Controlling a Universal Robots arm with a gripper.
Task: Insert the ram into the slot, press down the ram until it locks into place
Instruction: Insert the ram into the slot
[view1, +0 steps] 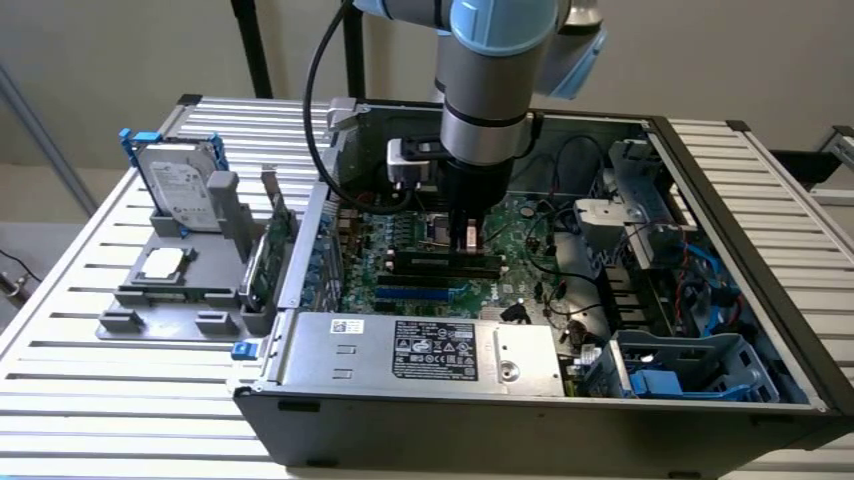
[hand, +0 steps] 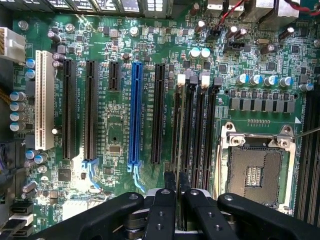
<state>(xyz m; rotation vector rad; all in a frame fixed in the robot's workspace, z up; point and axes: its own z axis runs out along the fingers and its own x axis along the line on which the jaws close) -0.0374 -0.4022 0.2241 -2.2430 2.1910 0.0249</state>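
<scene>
The ram (hand: 176, 131) stands edge-on in the slot (hand: 177, 92), the one of the parallel black memory sockets nearest the black card slots on the motherboard (hand: 115, 130). My gripper (hand: 176, 181) reaches straight down over it. Its two black fingers (hand: 168, 182) sit a narrow gap apart, one on each face of the ram's thin edge. In the exterior view the gripper (view1: 467, 246) is low inside the open computer case, right above the dark ram (view1: 424, 262) lying along the sockets.
A blue card slot (hand: 135, 110) and the square silver processor socket (hand: 255, 172) flank the memory sockets. The power supply (view1: 414, 350), cables (view1: 574, 200) and a drive cage (view1: 694, 365) crowd the case. A hard drive (view1: 180, 185) and a grey fixture (view1: 167, 290) stand outside it.
</scene>
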